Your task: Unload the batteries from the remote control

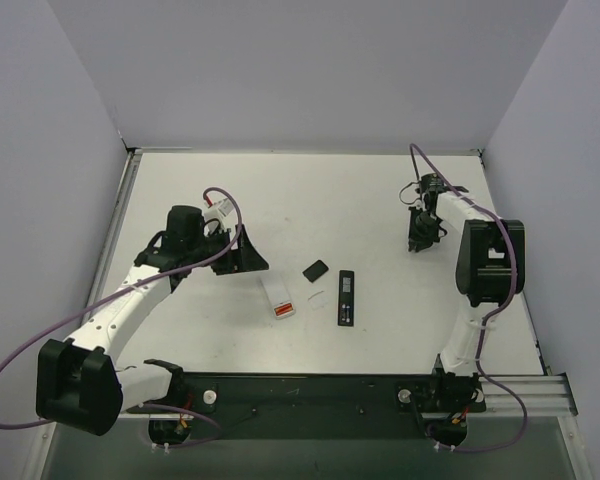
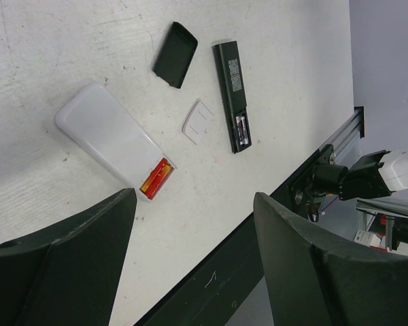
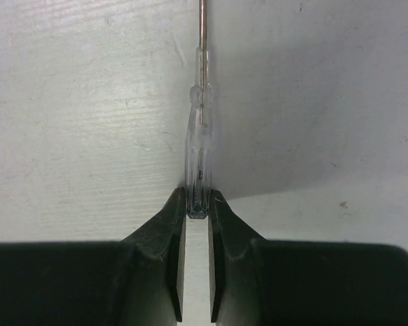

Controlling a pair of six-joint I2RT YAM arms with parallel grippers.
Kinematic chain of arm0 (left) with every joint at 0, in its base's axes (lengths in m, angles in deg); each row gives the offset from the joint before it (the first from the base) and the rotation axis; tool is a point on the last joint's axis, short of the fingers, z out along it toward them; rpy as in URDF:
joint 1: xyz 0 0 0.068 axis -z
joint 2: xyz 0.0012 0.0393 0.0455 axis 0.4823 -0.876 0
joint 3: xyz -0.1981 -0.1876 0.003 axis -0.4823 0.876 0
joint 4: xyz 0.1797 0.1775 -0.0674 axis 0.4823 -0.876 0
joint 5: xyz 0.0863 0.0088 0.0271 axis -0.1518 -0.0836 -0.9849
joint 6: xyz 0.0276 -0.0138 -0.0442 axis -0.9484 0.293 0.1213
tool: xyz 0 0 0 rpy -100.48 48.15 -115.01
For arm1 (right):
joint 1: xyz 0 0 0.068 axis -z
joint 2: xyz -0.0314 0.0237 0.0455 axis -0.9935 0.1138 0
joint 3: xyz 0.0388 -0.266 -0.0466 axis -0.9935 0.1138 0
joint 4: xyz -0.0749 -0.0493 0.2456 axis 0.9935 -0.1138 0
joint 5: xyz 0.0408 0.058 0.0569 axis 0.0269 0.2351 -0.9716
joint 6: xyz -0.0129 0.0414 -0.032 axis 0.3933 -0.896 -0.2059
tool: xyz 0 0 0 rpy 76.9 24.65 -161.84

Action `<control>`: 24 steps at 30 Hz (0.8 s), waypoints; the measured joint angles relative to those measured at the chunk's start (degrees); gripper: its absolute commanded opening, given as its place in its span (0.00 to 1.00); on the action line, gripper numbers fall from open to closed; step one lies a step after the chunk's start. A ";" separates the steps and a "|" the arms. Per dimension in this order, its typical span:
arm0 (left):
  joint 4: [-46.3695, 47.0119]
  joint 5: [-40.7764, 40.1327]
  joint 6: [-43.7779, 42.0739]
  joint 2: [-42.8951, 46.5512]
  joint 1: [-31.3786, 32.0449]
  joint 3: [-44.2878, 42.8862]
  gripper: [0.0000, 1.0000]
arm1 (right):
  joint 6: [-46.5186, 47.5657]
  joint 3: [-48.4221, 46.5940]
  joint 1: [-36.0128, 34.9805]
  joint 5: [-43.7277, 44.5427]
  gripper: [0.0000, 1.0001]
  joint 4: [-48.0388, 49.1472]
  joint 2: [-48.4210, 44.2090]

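Right gripper [image 3: 198, 204] pinches a thin clear-handled tool [image 3: 198, 146]; left gripper [image 2: 194, 200] hovers with its jaws spread wide and nothing between them.
The remote control [image 2: 230, 81] lies flat on the table [image 2: 313, 54], its compartment open at the end toward the arm bases. It carries a pale printed label, but the writing is too small to read. A black cover [image 2: 175, 54] lies near it, and a small white cover [image 2: 198, 122] just beside it. The batteries [image 2: 156, 178], red and yellow, sit side by side in the open end of a white flat case [image 2: 109, 136]; no brand can be read.
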 measured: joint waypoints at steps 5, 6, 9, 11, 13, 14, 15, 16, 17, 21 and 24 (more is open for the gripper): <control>-0.07 0.00 0.04 -0.28 -0.02 0.17 0.75 | -1.25 6.12 -1.18 -1.27 0.00 2.21 -4.33; -0.09 -0.02 0.04 -0.35 -0.02 0.24 0.74 | -1.46 8.20 -1.90 -1.86 0.00 2.69 -5.92; -0.15 0.00 0.07 -0.35 -0.02 0.37 0.73 | -1.81 14.43 -5.46 -4.28 0.00 3.06 -12.52; 0.00 0.09 0.26 -0.35 -0.02 0.37 0.71 | -1.90 18.03 -8.63 -6.97 0.00 3.89 -17.79; 0.46 0.61 0.85 -0.35 -0.02 0.37 0.70 | -1.88 21.29 -12.31 -10.93 0.00 5.03 -24.02; 0.98 1.05 1.40 -0.35 0.00 0.37 0.70 | -1.88 22.51 -14.29 -13.09 0.00 5.68 -27.08; 1.77 1.60 2.05 -0.35 0.02 0.37 0.70 | -1.88 23.71 -16.22 -15.58 0.00 6.36 -30.73; 2.60 2.16 2.93 -0.35 0.04 0.37 0.69 | -1.90 24.17 -18.25 -16.85 0.00 6.67 -32.65; 3.52 2.69 3.65 -0.35 0.07 0.37 0.69 | -1.90 24.65 -20.33 -17.77 0.00 7.10 -34.86; 7.89 4.72 7.93 -1.09 0.22 0.37 0.64 | -2.82 26.10 -27.50 -19.71 0.00 8.15 -40.72; 11.30 6.08 11.02 -3.10 0.87 0.11 0.64 | -4.55 27.36 -32.57 -21.20 0.00 9.86 -43.47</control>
